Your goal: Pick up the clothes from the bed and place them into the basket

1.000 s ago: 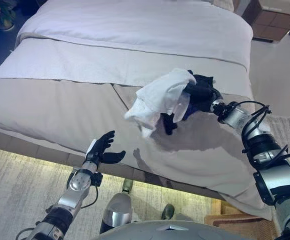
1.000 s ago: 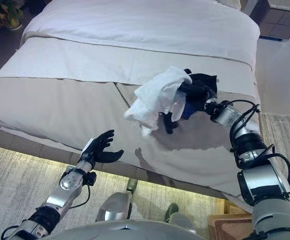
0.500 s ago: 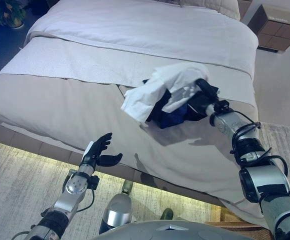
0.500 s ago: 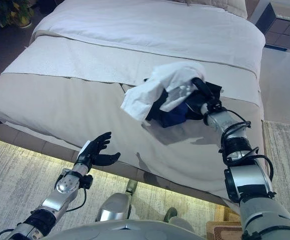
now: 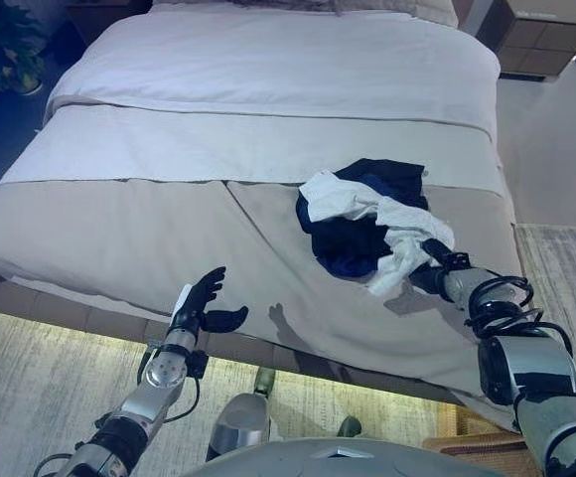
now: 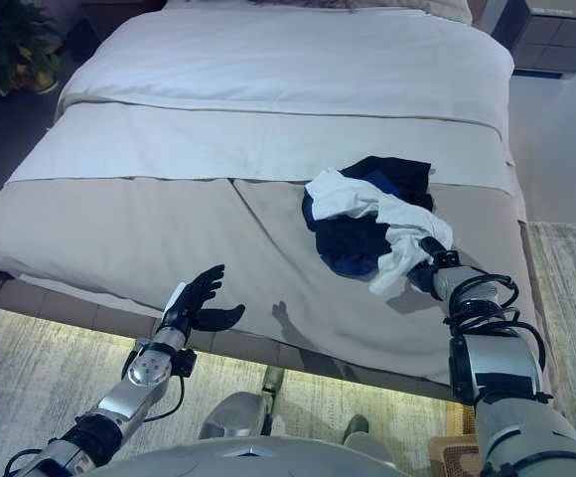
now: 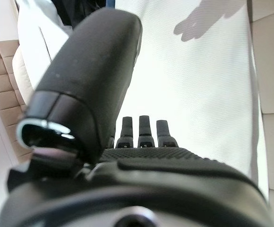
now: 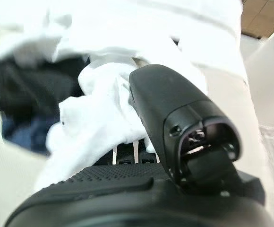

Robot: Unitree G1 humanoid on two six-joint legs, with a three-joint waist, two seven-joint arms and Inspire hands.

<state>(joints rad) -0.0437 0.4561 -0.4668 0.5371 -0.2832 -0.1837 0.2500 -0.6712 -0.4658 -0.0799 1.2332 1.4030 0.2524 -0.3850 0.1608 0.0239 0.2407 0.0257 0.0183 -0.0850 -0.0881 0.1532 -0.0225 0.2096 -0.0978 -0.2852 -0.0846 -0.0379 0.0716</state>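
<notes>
Right of centre in the frame, the clothes (image 5: 367, 221) lie heaped on the bed (image 5: 268, 139), the right hand (image 8: 141, 198) at the edge of the heap by the white cloth, though its grip cannot be told, while the left hand (image 5: 201, 303) waits open lower left.

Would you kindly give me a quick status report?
Left hand open, idle at bed edge. Right hand at edge of clothes, grip cannot be told. Clothes on bed. Basket partly visible at lower right.
</notes>
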